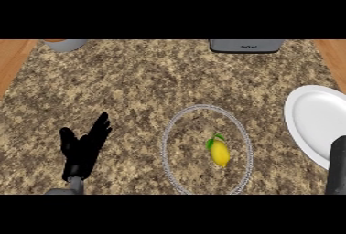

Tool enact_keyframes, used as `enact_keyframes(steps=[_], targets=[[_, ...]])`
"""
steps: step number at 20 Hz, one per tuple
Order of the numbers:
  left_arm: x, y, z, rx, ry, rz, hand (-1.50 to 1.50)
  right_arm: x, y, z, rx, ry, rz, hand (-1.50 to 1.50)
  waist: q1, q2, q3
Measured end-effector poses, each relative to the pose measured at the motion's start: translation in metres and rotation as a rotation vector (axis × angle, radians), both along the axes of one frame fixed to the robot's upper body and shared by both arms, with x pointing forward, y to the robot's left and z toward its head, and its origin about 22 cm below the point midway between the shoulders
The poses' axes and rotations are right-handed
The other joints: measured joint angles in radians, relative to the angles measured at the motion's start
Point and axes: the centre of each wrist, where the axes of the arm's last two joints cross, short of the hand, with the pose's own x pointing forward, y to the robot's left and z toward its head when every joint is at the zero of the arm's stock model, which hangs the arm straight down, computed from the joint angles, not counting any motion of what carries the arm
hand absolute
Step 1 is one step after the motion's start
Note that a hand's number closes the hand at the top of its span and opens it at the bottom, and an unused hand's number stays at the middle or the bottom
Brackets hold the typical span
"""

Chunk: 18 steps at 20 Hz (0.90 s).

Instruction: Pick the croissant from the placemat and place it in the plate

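A yellow lemon-like fruit with a green leaf (pixel 219 153) lies inside an oval placemat whose silver-edged rim (pixel 164 137) shows at the counter's middle; no croissant is visible. A white plate (pixel 314 121) sits at the right edge, partly cut off. My left hand (pixel 81 148) rests open at the lower left, fingers up, well left of the placemat and holding nothing. Only a dark sliver of my right hand (pixel 337 167) shows at the lower right edge, overlapping the plate's lower rim.
A grey box-shaped appliance (pixel 245 45) stands at the counter's far edge, right of centre. A grey round vessel (pixel 64 44) sits at the far left corner. Wooden strips (pixel 13 59) border the speckled counter on both sides.
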Motion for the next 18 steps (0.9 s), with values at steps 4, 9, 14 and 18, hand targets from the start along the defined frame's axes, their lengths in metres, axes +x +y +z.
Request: enact_keyframes(steps=[4, 9, 14, 18], targets=[[0.000, -0.001, 0.001, -0.004, 0.004, 0.009, 0.00, -0.010, -0.017, -0.026, 0.213, -0.027, -0.065, -1.50, -0.003, -0.003, 0.001], [-0.003, -0.002, -0.002, -0.004, 0.000, 0.005, 0.00, -0.014, -0.034, -0.048, 0.371, -0.082, -0.042, -1.50, 0.001, -0.003, 0.001], [-0.002, -0.005, 0.001, -0.005, 0.004, 0.000, 0.00, -0.016, -0.040, -0.054, 0.333, -0.166, 0.054, -1.50, 0.001, -0.005, 0.002], [-0.001, -0.002, 0.001, 0.001, 0.004, 0.006, 0.00, -0.018, -0.038, -0.050, 0.236, -0.264, 0.095, -1.50, -0.004, -0.006, 0.002]])
